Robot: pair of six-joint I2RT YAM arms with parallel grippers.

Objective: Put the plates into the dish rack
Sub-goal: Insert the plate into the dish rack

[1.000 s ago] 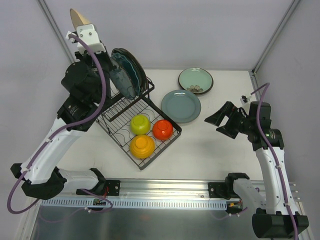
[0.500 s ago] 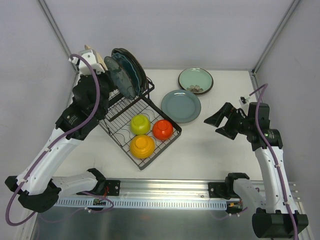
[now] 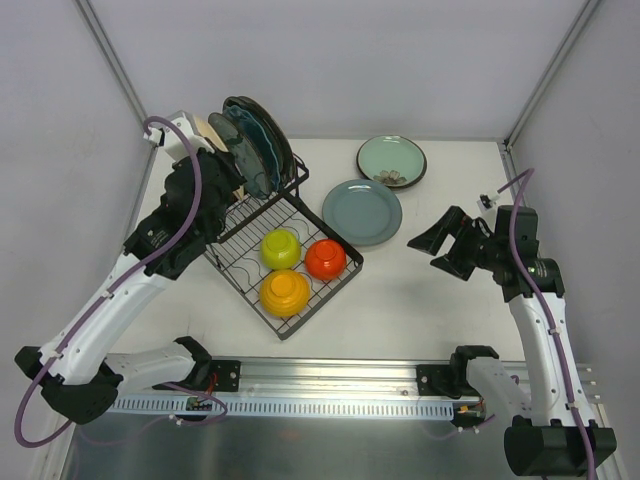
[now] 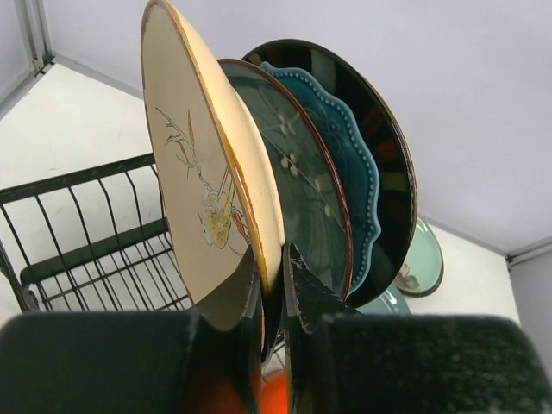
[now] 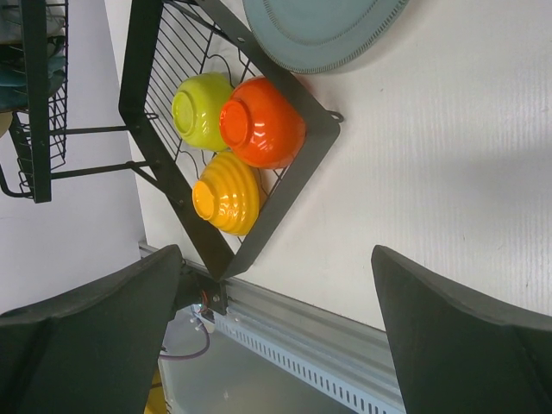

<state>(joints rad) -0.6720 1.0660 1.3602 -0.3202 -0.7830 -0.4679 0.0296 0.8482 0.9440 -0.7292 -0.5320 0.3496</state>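
My left gripper [image 4: 272,280] is shut on the lower rim of a cream plate [image 4: 203,172] held on edge at the raised slotted end of the black dish rack [image 3: 250,225]. Close to its right stand three plates in the rack: dark grey with white blossoms [image 4: 302,190], scalloped teal [image 4: 354,172] and dark teal [image 4: 392,147]. Whether the cream plate rests in a slot is hidden. A mint green plate [image 3: 391,160] and a grey-blue plate [image 3: 361,211] lie flat on the table. My right gripper [image 3: 440,240] hovers open right of the grey-blue plate, holding nothing.
Three small bowls sit in the rack's low basket: yellow-green [image 3: 281,247], orange-red [image 3: 325,259] and yellow [image 3: 285,291]. A metal rail [image 3: 330,385] runs along the near table edge. Walls close the cell at back and sides.
My left arm has brought the cream plate down from high above the rack's back corner to beside the standing plates. The right arm barely moved.
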